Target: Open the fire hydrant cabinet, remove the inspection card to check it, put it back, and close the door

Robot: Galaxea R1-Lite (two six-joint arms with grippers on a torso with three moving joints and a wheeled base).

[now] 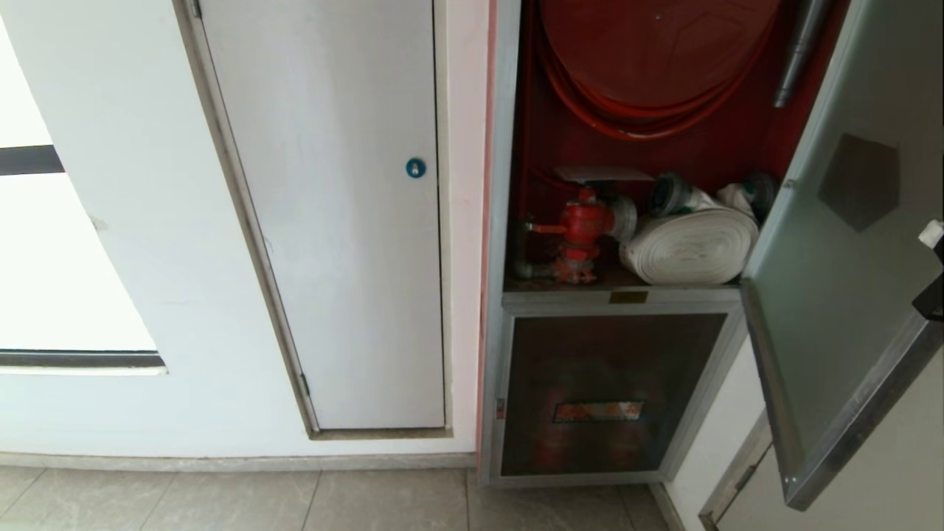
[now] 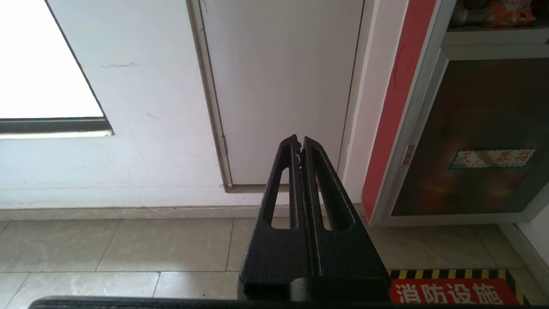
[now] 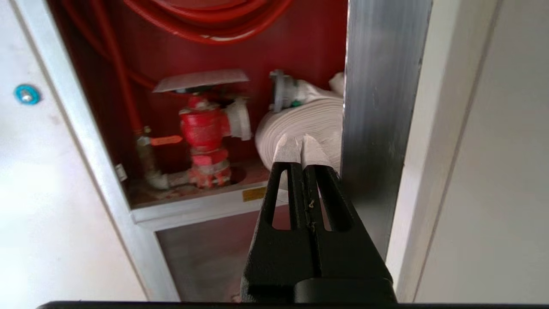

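Observation:
The fire hydrant cabinet (image 1: pixel 501 221) stands open, showing its red interior. Its glass door (image 1: pixel 833 295) is swung out to the right, with the hexagonal sticker (image 1: pixel 859 181) seen from behind. A pale flat sheet, the inspection card (image 1: pixel 603 174), lies on top of the red valve (image 1: pixel 582 228); it also shows in the right wrist view as the inspection card (image 3: pixel 201 80). My right gripper (image 3: pixel 301 143) is shut and empty, white-taped tips just beside the door's aluminium edge (image 3: pixel 381 107); only its tip (image 1: pixel 931 234) shows at the head view's right edge. My left gripper (image 2: pixel 299 141) is shut and parked low.
A rolled white hose (image 1: pixel 689 247) lies right of the valve, under the red hose reel (image 1: pixel 656 51). Below is a shorter glass panel (image 1: pixel 597 411) with a reddish label. A plain white door with a blue lock (image 1: pixel 415 168) stands to the left. A red floor marking (image 2: pixel 454 294) lies below.

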